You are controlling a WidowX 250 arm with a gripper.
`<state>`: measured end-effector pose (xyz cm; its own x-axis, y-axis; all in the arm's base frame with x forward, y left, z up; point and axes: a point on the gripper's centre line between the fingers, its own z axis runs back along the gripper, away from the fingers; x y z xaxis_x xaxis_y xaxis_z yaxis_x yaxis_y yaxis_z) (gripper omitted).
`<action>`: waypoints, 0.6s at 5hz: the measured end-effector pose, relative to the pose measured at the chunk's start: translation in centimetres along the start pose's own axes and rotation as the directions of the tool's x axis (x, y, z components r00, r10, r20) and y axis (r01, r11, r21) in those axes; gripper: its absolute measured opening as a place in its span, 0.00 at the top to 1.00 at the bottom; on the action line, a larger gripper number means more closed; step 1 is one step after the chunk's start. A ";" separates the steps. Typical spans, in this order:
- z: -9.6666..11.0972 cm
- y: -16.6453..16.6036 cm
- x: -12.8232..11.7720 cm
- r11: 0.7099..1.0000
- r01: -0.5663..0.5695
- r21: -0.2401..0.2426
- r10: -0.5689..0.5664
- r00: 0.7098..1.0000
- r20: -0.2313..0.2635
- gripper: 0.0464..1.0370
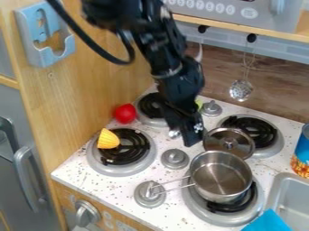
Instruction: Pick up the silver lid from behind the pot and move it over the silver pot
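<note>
Lid (230, 140), in the camera view, lies behind the pot (221, 176), toward the rear right burner (260, 130), with its knob upward. Its near edge meets the pot's rim in this view; whether they touch is hard to judge. The pot stands uncovered on the front right burner, its handle pointing left across a stove knob (148, 194). The gripper (186, 134) is just left of the lid. Whether the jaws are spread, pressed together or pinching anything, I cannot tell.

The step in hand seems to be work at close range beside the lid, either lining up or drawing clear; one still moment does not settle which. From here, taking the lid would call for a short sideways shift, centring over its knob, and care not to knock the pot's rim.

The arm (175, 74) comes in from the top edge and slopes down to the right, its wrist steep above the middle of the stove. Left of it, the red thing (125, 113) sits by the wooden wall, and the yellow piece (108, 139) rests on the front left burner (125, 146).
</note>
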<state>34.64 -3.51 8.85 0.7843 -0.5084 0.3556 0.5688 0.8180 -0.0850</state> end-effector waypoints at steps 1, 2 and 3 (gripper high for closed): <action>-3.9 1.2 4.1 0.997 -0.011 0.081 0.000 0.991 0.134 0.04; -4.9 2.5 6.5 0.953 -0.227 0.199 0.164 0.943 0.290 0.04; -5.9 2.7 7.9 0.906 -0.343 0.249 0.273 0.922 0.274 0.04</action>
<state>43.82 -6.86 5.96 0.8106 -0.1713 0.5599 0.1851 0.9822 0.0325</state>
